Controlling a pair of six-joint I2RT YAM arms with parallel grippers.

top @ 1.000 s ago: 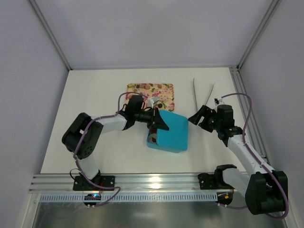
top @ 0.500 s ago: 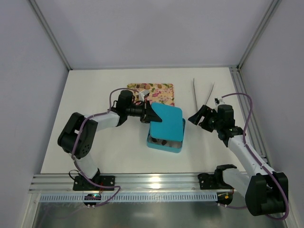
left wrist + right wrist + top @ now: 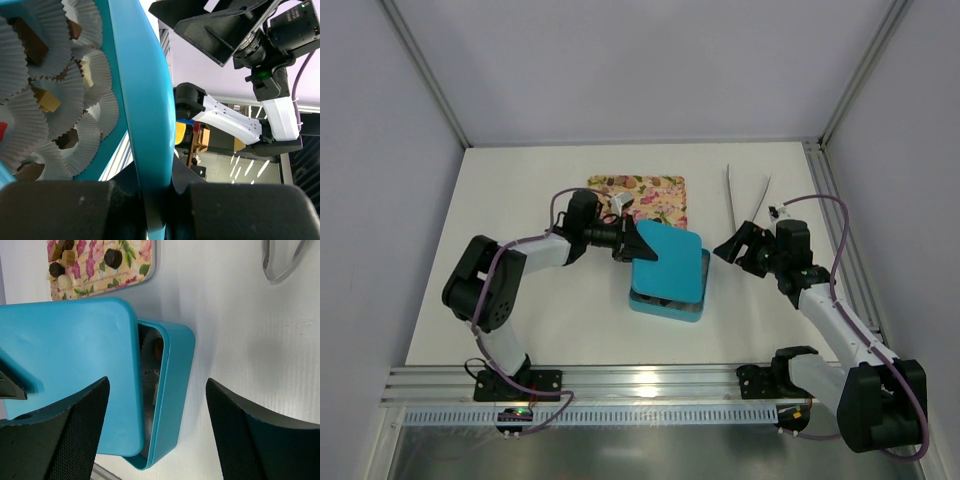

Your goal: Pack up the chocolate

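Note:
My left gripper (image 3: pixel 638 245) is shut on the edge of a teal lid (image 3: pixel 670 262), which it holds low over the teal box (image 3: pixel 665 308). In the left wrist view the lid's edge (image 3: pixel 142 100) runs between the jaws of the left gripper (image 3: pixel 155 195). Beside it, chocolate pieces (image 3: pixel 42 100) sit in crinkled white cups (image 3: pixel 20 115) inside the box. My right gripper (image 3: pixel 728 248) stands open just right of the box. In its wrist view the lid (image 3: pixel 70 370) leaves a gap along the box wall (image 3: pixel 172 385). More chocolate (image 3: pixel 113 258) lies on the flowered tray (image 3: pixel 135 260).
The flowered tray (image 3: pixel 650 190) lies just beyond the box. Clear plastic tongs (image 3: pixel 745 195) rest on the white table at the back right, also seen in the right wrist view as tongs (image 3: pixel 280 262). Metal rails run along the near and right table edges.
The left gripper drew back toward the tray with the lid, and the lid has shifted back and left, baring the box's front edge. The right arm has hardly moved.

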